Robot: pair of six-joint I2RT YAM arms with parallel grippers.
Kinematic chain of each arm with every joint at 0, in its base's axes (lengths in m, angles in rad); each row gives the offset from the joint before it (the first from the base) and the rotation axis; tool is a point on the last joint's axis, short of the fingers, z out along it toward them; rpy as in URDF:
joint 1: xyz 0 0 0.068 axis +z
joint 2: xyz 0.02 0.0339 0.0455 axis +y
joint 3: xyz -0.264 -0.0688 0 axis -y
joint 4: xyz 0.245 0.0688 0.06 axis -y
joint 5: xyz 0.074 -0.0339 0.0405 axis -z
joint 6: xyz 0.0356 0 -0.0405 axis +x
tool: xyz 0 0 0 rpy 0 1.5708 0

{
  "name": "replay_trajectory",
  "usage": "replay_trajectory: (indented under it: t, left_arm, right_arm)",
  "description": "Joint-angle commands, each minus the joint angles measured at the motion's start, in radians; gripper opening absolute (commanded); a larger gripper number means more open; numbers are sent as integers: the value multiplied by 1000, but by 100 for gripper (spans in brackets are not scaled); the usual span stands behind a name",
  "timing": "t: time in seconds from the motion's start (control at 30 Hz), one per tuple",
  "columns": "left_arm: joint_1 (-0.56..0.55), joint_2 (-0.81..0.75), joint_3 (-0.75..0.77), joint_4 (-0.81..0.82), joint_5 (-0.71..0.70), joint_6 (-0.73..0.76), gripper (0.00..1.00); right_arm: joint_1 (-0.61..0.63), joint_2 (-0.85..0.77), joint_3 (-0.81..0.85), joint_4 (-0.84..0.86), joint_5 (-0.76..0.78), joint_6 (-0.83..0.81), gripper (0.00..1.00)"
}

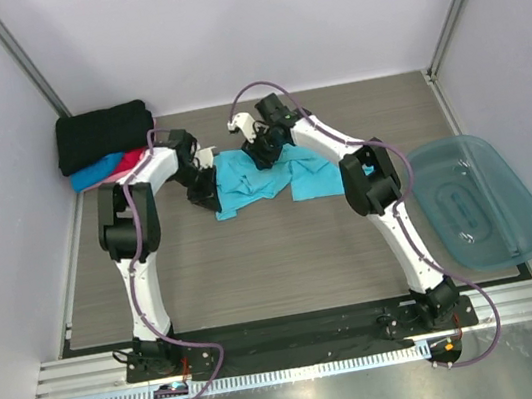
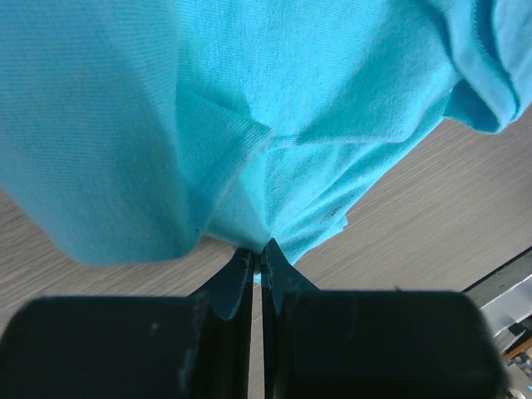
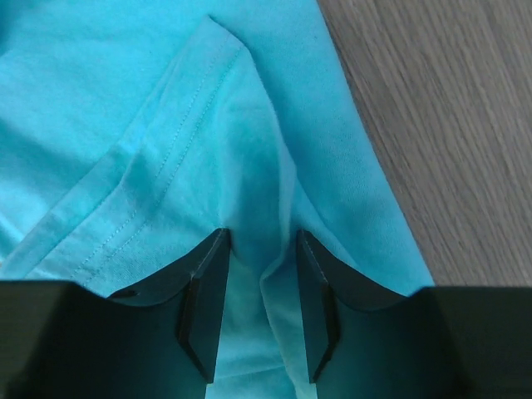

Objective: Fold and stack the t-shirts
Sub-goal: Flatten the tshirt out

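**Near zone.** The arm bases sit at the near edge of the wood-grain table (image 1: pixel 275 259). Both arms reach forward to mid-table.

**Mid-table.** The turquoise shirt (image 1: pixel 243 181) lies crumpled on the table, stretched left to right between the two grippers.

- Left gripper (image 2: pixel 259 253): positioned at the shirt's left edge. The jaws are together, pinching a thin edge of the shirt at the tips. In the wrist view the cloth fans out from the pinch point and fills most of the view, with table surface visible to either side.
- Right gripper (image 3: pixel 262 274): positioned over the shirt, in from its edges. The jaws stand apart, one finger on each side of a raised ridge of cloth beside a stitched hem. They are not clamped on it.

**Right side.** A translucent teal tub (image 1: pixel 473 197) sits at the table's right edge, well apart from the shirt.

**Far left corner.** Folded stack — black shirt (image 1: pixel 104 134) on top, with the edges of the blue shirt (image 1: pixel 95 174) and red shirt (image 1: pixel 130 160) showing beneath it.
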Motion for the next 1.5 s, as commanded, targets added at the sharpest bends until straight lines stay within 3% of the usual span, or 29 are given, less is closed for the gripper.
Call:
replay_trajectory:
  t: [0.0,0.3,0.43,0.6,0.67,0.83,0.93,1.03,1.17,1.27,1.33,1.47]
  left_arm:
    - [-3,-67,-11,-14,-39,15,3]
    - [-3,-60,18,-21,-50,15,2]
    - [-1,-67,38,-41,-69,58,1]
    - [31,-191,72,-104,-135,147,0]
    - [45,-240,89,-139,-151,185,0]
    - [46,-359,124,-271,-165,296,0]
    - [45,-370,121,-353,-91,325,3]
    - [43,-365,83,-380,-11,331,18]
    - [42,-345,72,-391,88,316,46]
    - [42,-337,86,-376,95,290,50]
    - [42,-327,102,-379,81,290,50]
    - [42,-305,130,-367,41,282,51]
  right_arm:
    - [4,-8,57,44,6,29,41]
    - [4,-78,-34,129,61,6,10]
    - [2,-118,-54,133,73,3,1]
    - [-5,-297,-151,132,121,-3,1]
    - [-21,-442,-219,132,115,-20,1]
    - [-27,-741,-549,81,115,-201,1]
    - [-25,-879,-734,54,113,-253,1]
    - [-13,-936,-857,35,95,-247,1]
    - [7,-948,-928,18,59,-203,2]
    - [12,-927,-940,-22,56,-212,8]
    - [12,-914,-943,-48,78,-229,27]
    - [10,-922,-911,-58,98,-289,33]
